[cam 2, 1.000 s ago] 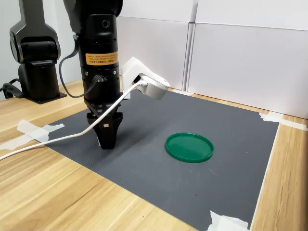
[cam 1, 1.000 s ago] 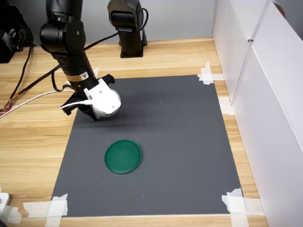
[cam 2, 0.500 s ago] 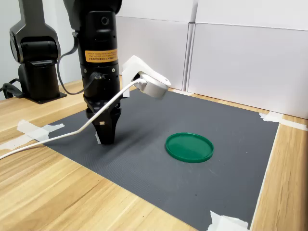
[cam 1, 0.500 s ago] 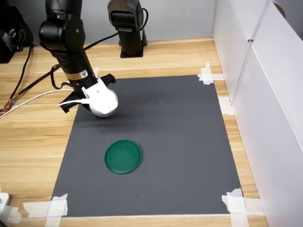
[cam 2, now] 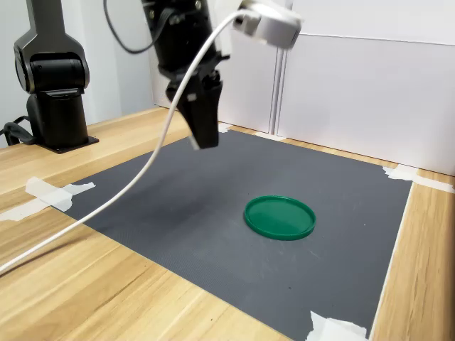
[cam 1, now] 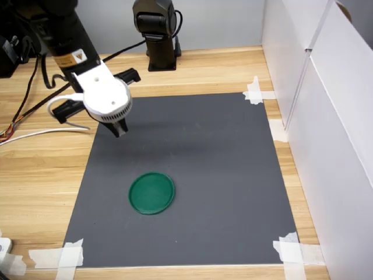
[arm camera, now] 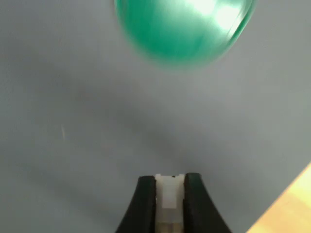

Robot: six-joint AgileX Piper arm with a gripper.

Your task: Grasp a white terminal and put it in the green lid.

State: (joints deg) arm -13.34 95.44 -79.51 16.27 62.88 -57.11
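Pincer [arm camera: 169, 194] — raised above the grey mat [cam 1: 221, 175] — pinching the white terminal [arm camera: 169, 191]; green lid [cam 1: 151, 193] lies apart.

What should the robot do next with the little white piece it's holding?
Probably carry it over the green lid, then lower. In the wrist view the gripper is shut on the white terminal, and in the second exterior view it hangs well above the mat, off to the lid's side.

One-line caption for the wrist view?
Pincer shut on the white terminal above the grey mat, blurred green lid ahead.
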